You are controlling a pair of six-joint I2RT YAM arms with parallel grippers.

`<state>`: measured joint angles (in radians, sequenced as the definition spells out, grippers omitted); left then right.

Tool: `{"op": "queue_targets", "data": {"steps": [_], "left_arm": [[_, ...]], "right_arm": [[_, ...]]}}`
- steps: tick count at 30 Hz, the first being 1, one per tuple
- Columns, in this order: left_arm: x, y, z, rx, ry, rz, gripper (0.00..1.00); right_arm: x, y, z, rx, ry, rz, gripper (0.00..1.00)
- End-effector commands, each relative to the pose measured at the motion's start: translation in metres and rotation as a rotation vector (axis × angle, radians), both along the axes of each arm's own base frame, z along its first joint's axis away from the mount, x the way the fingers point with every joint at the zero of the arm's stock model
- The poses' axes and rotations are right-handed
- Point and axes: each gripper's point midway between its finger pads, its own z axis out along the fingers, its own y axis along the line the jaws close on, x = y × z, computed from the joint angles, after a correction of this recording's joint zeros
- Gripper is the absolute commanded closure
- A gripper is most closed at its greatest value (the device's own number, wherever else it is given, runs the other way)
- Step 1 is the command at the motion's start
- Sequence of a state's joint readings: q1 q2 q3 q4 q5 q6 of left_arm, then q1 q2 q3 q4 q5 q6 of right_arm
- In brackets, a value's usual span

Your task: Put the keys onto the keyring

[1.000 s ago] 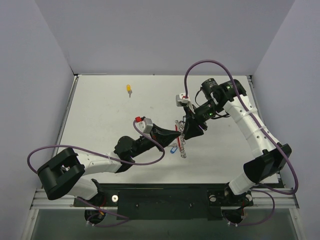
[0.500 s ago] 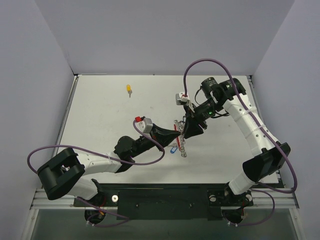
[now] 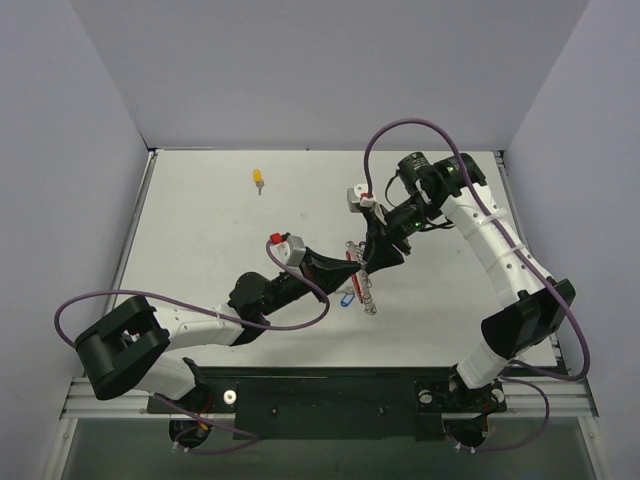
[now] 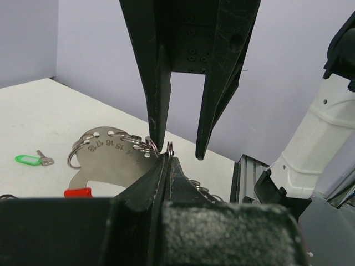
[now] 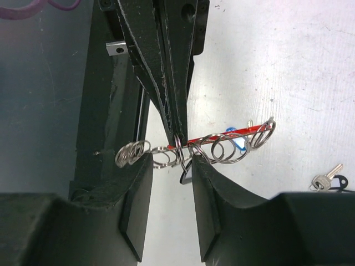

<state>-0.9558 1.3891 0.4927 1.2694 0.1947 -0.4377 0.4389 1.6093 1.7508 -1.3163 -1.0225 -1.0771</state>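
Observation:
The keyring (image 3: 357, 262), a flat numbered plate with a red grip (image 5: 222, 136) and several silver rings, hangs above the table's middle. My left gripper (image 3: 353, 266) is shut on one small silver ring (image 4: 170, 148) of it. In the right wrist view its closed fingers (image 5: 169, 83) come down onto that ring. My right gripper (image 5: 172, 162) is open, its fingers either side of the ring chain and a hanging black tag (image 5: 186, 175). A blue-tagged key (image 3: 346, 298) lies under the ring. A yellow key (image 3: 258, 179) lies far left. A green key (image 4: 28, 160) and a black-tagged key (image 5: 327, 180) lie on the table.
The numbered silver plate (image 4: 111, 158) with a red grip is the keyring's own body. Purple cables loop over both arms. The table's right rail (image 4: 244, 172) and grey walls border the white table.
My right gripper has shifted slightly left, closing in round the ring chain. My left gripper has kept its hold and hardly moved.

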Motion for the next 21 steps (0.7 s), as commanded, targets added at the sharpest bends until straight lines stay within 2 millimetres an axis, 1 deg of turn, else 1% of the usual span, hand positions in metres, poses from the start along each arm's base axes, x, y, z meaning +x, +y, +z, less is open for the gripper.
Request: {"op": "queue_targets", "data": {"steps": [1,2,4,5,7,17,19,20,21], "left_arm": [[-0.0157,0.0206,0.0797,-0.251,-0.167,-0.002,1.00],[-0.0163,0.0203,0.0797,-0.251,-0.165,-0.004,1.00],[-0.0147,0.0216,0.0795,-0.252,-0.165,0.005,1.00],[-0.0143,0.0224,0.0792,-0.253,-0.164,0.010,1.00],[-0.0141,0.0232,0.0792,-0.254,-0.164,0.016,1.00],[-0.0108,0.0277,0.0773,-0.255,-0.157,0.044,1.00],[-0.0103,0.0270,0.0766,-0.254,-0.155,0.043,1.00],[-0.0103,0.0270,0.0767,-0.255,-0.156,0.043,1.00],[-0.0102,0.0266,0.0762,-0.255,-0.152,0.041,1.00]], "right_arm": [[-0.0457,-0.0102,0.0064,-0.062,0.189,0.052,0.70],[-0.0462,-0.0096,0.0061,-0.063,0.191,0.055,0.70],[-0.0465,-0.0083,0.0052,-0.066,0.193,0.060,0.75],[-0.0466,-0.0084,0.0042,-0.071,0.195,0.060,0.79],[-0.0461,-0.0090,0.0032,-0.074,0.194,0.059,0.83],[-0.0470,-0.0107,0.0043,-0.064,0.200,0.049,0.83],[-0.0482,-0.0097,0.0050,-0.057,0.200,0.055,0.88],[-0.0488,-0.0095,0.0053,-0.057,0.199,0.056,0.94],[-0.0497,-0.0088,0.0054,-0.054,0.200,0.061,0.96]]}}
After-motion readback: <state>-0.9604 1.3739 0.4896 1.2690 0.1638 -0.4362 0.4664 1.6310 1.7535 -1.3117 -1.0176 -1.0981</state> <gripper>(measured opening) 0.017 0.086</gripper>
